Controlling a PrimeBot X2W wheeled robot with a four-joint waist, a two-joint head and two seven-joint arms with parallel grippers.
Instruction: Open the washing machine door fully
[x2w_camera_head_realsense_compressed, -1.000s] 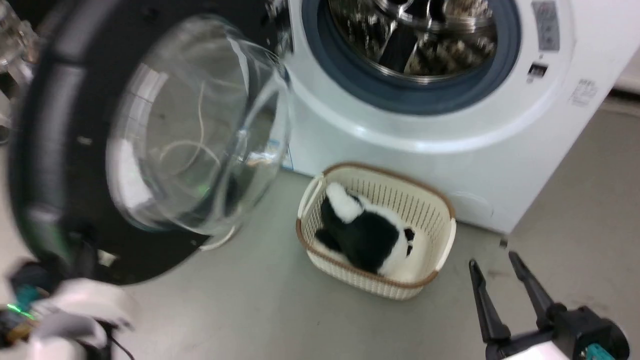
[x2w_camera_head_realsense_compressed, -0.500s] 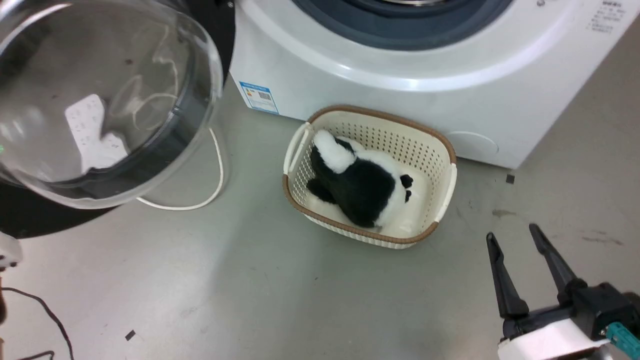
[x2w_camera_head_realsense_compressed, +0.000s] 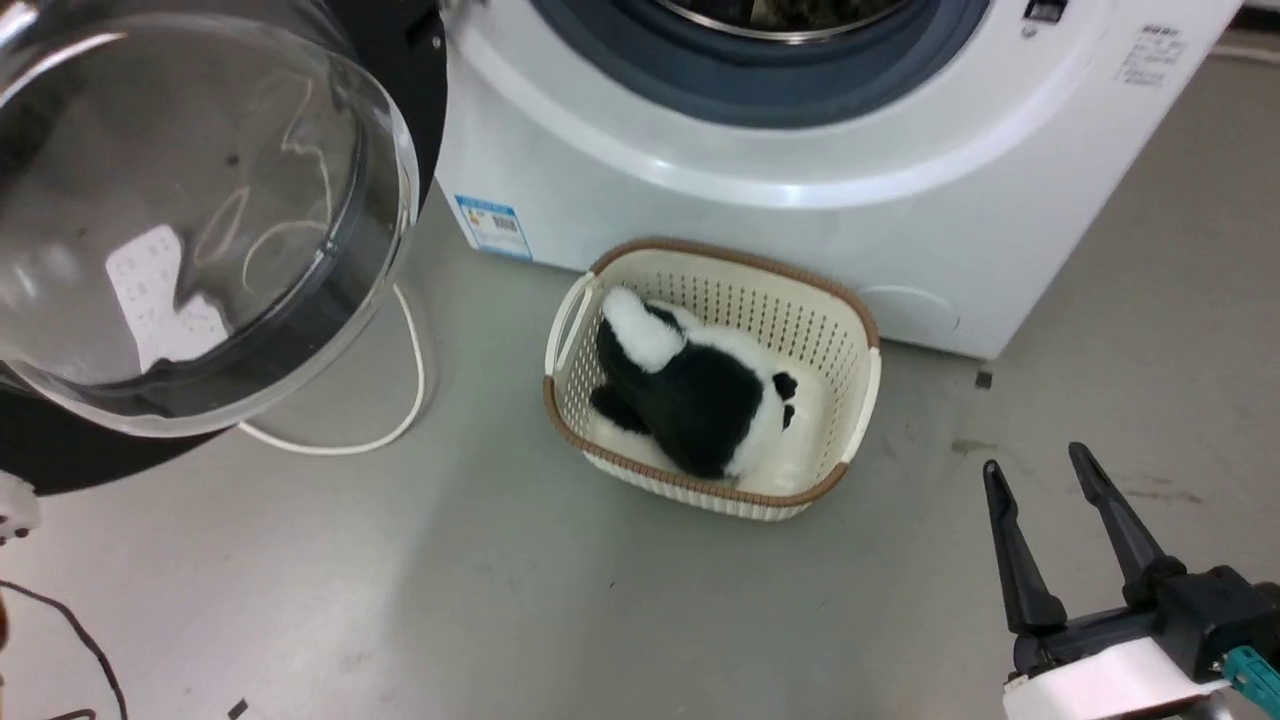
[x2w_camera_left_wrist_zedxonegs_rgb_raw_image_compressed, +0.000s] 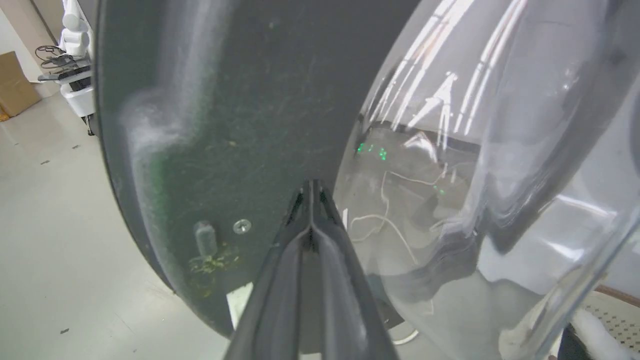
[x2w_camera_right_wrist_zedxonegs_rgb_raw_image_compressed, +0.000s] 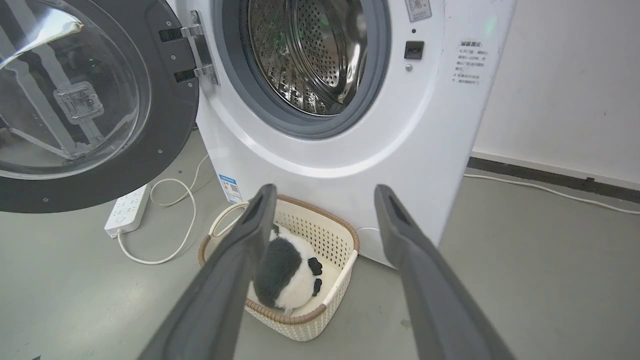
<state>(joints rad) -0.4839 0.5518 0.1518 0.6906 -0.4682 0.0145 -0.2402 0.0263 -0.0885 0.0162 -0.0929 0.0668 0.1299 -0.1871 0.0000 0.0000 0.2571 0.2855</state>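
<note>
Now, left gripper (x2w_camera_left_wrist_zedxonegs_rgb_raw_image_compressed: 311, 187): fingers pressed together, tips at the dark inner rim of the door (x2w_camera_left_wrist_zedxonegs_rgb_raw_image_compressed: 240, 100), seemingly touching it, just beside the glass bowl.
Right gripper (x2w_camera_head_realsense_compressed: 1034, 460): fingers apart, empty, over the floor (x2w_camera_head_realsense_compressed: 500, 600).
Door: stands wide open, left of the drum (x2w_camera_right_wrist_zedxonegs_rgb_raw_image_compressed: 310, 55).
Machine (x2w_camera_head_realsense_compressed: 800, 230): drum exposed.
Basket (x2w_camera_head_realsense_compressed: 860, 400): before the machine, black-and-white toy (x2w_camera_head_realsense_compressed: 700, 410) inside.

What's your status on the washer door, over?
Left gripper jaws shut, tips at washing machine door. Right gripper jaws open, holding nothing. Door wide open. Laundry basket apart from door.
</note>
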